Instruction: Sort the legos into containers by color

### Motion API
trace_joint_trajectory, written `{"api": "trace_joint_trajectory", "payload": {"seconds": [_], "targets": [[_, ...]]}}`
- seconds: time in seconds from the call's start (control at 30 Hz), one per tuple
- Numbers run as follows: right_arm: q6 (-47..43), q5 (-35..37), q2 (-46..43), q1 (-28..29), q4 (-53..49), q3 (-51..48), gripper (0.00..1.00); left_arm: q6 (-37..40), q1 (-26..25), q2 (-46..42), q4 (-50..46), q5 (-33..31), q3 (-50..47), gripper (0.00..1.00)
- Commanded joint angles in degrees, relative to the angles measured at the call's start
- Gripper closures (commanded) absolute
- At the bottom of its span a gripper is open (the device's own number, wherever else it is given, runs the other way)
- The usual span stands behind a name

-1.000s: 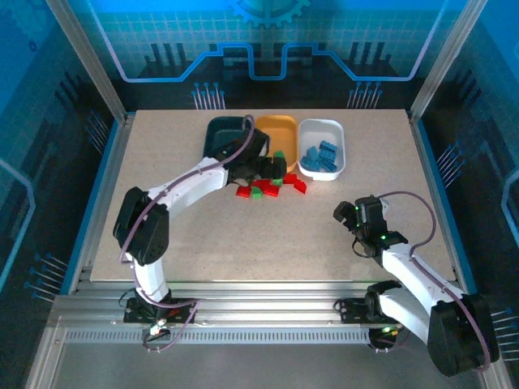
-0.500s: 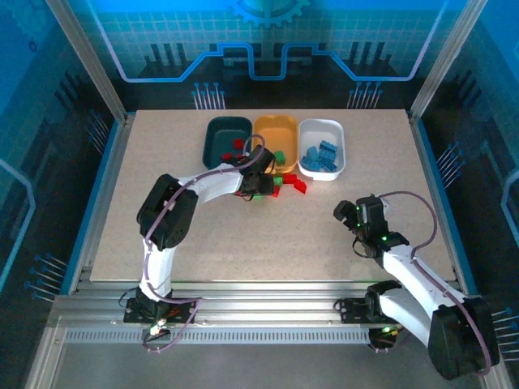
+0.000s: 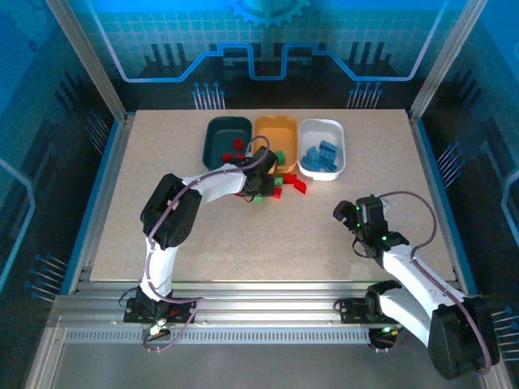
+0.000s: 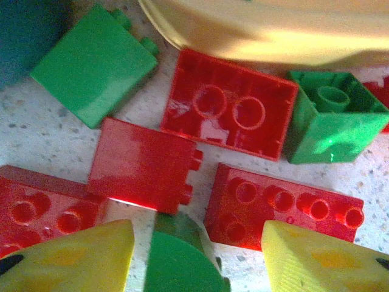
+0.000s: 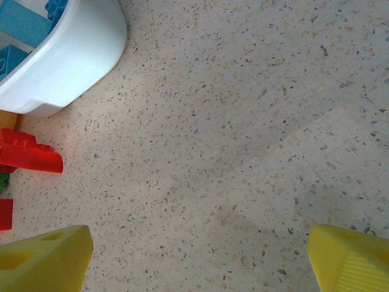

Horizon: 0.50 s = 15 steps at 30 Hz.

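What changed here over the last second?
The left gripper came down to the loose bricks in front of the trays, its open jaws now either side of a green brick. No grab or drop shows. The right gripper, the orange tray and the white tray stayed put.

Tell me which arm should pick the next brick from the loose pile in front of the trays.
Left. The left gripper hangs right over the loose pile, a green brick between its open fingers. The right gripper, also open, sits over bare table, away from the pile.
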Motion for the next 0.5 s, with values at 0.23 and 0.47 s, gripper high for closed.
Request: {"api": "trace_joint_trajectory", "payload": {"seconds": [0.23,0.47], "targets": [[-0.1,-0.3,-0.7,-0.6,0.0,0.7,0.08,3.3,-2.9,-1.5,-3.6,-2.6,-1.8,0.61],[0.0,-0.5,-0.8,-0.6,-0.1,0.8,0.08,3.2,-3.7,-3.1,-3.5,-1.9,-3.5,0.62]]}}
